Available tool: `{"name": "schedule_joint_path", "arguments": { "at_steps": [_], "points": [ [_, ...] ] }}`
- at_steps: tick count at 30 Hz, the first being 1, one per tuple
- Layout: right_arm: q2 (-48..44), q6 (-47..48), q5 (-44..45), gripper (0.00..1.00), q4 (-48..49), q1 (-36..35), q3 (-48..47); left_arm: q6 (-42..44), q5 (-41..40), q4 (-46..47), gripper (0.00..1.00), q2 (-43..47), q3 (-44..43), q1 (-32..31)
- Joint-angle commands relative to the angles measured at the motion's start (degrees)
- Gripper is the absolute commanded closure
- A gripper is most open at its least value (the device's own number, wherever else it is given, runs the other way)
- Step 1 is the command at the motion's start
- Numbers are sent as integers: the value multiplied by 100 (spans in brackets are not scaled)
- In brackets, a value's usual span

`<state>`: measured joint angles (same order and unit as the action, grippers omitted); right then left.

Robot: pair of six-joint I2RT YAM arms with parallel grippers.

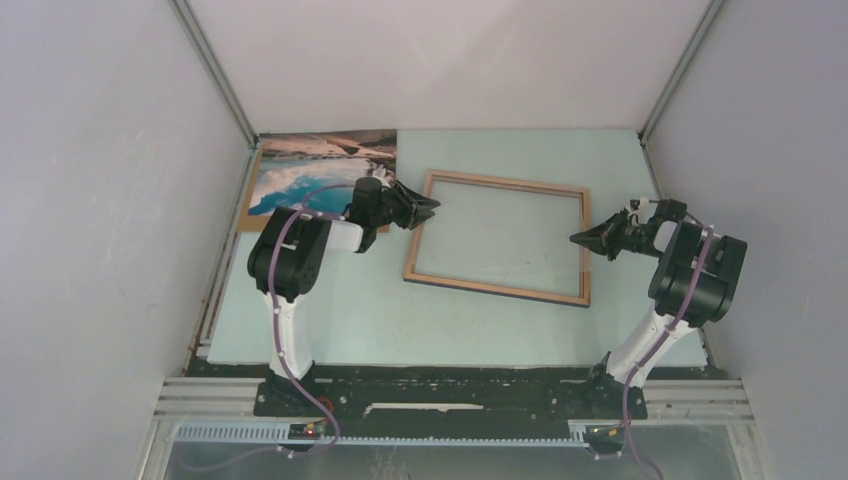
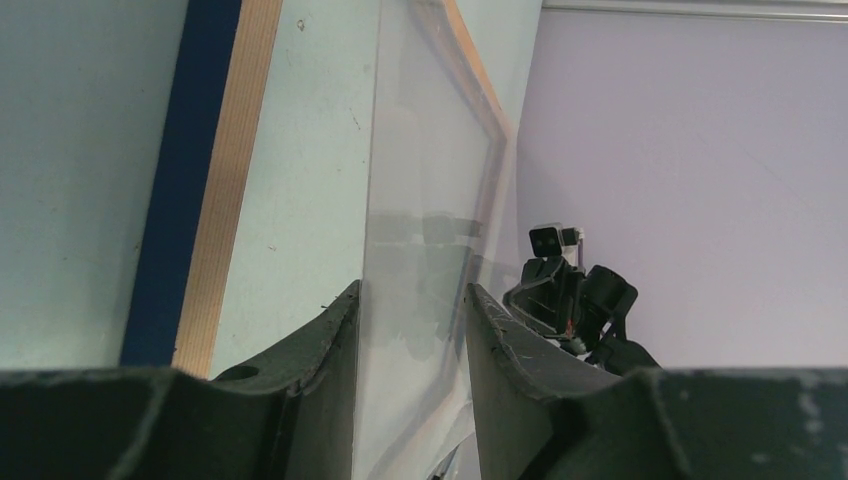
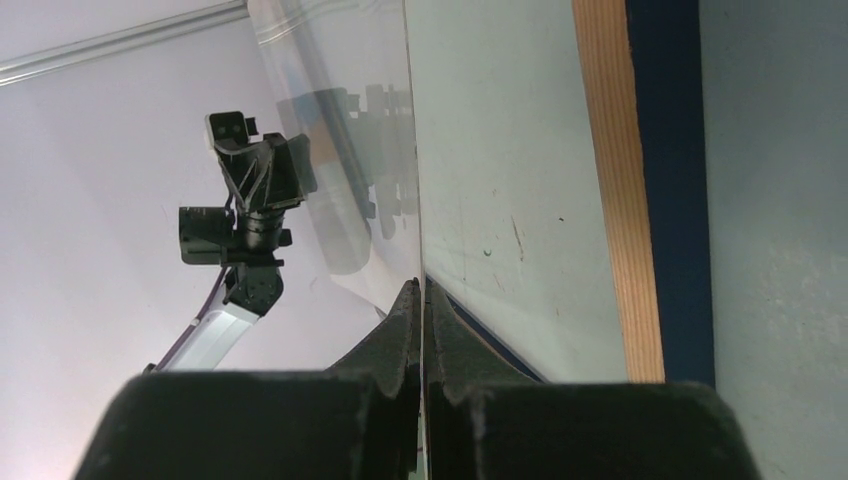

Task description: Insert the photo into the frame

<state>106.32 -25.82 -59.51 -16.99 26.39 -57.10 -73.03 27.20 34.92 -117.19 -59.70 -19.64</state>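
1. Frame flat on the pale green table, roughly mid-table, light wood face up. Navy outer edge visible in both wrist views.
2. Photo in the far left corner, picture side up, close to the frame. Sliver of brown board poking out along its left side, looks like it's underneath the print.
3. Left gripper parked at the frame's far left corner, pointing right.
4. Left wrist view: both fingers spread apart, with the clear pane running up through the gap between them. So pincer open, straddling the pane. Can't tell if either pad actually touches it.
5. Right gripper at the frame's right rail, about halfway along it, pointing left.
6. Right wrist view: fingertips squeezed together with just the thin edge of the pane between them, so clamped on the pane.
7. Pane seen almost edge-on from that side, with reflections of the left arm on it. Wood rail and navy strip off to the right of the pinch point.
8. From the top camera, no way to tell whether the pane is lifted or seated in the frame.
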Motion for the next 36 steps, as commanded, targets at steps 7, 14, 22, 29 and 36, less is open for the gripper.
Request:
{"name": "schedule_joint_path", "arguments": {
  "at_steps": [7, 14, 22, 29, 36],
  "points": [
    [74, 51, -39, 100, 35, 93, -69, 3, 94, 218, 59, 166, 48, -49],
    [-32, 192, 39, 100, -174, 138, -68, -25, 104, 276, 59, 248, 123, -58],
    [-91, 355, 181, 100, -401, 185, -56, -42, 103, 277, 59, 250, 163, -93],
    [-59, 344, 221, 100, -396, 252, -32, -45, 83, 279, 59, 265, 163, -110],
    [-18, 306, 212, 100, -331, 286, -26, -76, 79, 288, 60, 161, 65, -110]
  ]
}}
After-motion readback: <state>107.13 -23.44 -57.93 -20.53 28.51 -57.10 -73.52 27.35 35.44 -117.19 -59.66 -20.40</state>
